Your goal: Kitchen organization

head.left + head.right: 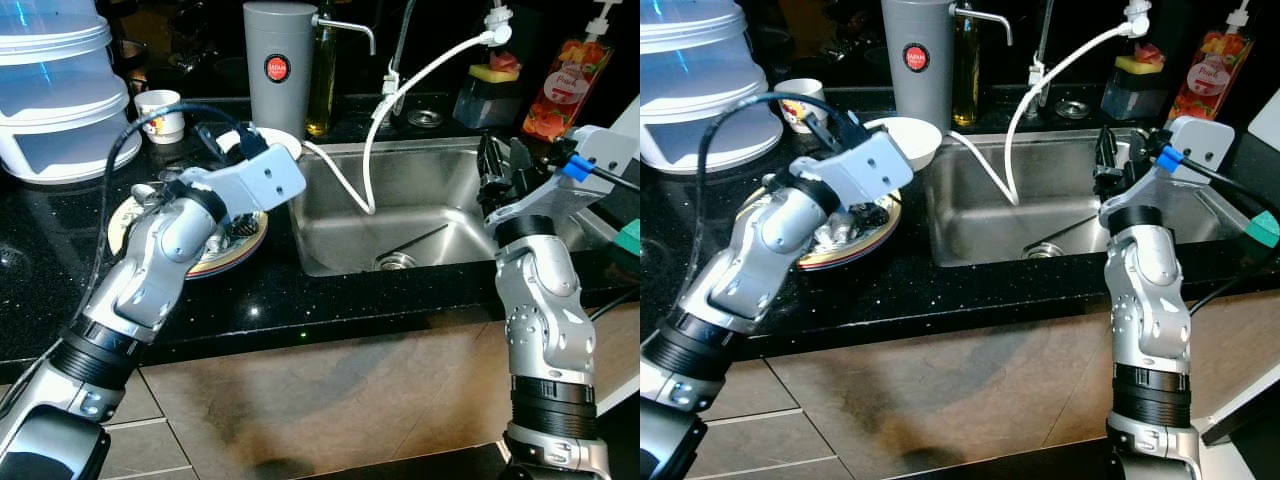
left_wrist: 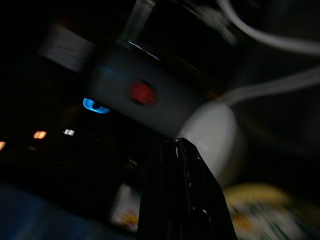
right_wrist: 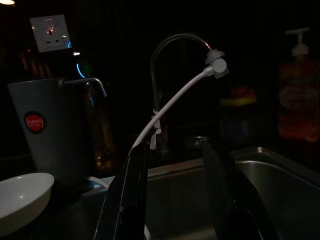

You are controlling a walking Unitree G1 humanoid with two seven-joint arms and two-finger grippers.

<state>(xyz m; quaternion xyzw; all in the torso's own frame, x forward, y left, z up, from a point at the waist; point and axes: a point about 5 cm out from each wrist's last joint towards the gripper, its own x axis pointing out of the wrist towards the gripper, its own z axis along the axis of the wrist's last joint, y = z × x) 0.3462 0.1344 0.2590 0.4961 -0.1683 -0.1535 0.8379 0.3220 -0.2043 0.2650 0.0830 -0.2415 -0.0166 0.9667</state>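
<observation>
Holding cutlery, a patterned plate [image 1: 135, 215] sits beneath the left gripper [image 1: 222, 140], jaws together; right gripper [image 1: 503, 160] jaws apart.

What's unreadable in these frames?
- Plate contents: head views, left arm covers them.
- Left end effector: left wrist view dark and blurred; finger state unclear.
- Soap bottle label: too small.
- White containers: cut off by the frame edge.

plate [image 1: 232, 250] left of sink [image 1: 440, 160] — bowl [image 1: 908, 135] behind plate | canister [image 1: 280, 65] behind bowl
</observation>
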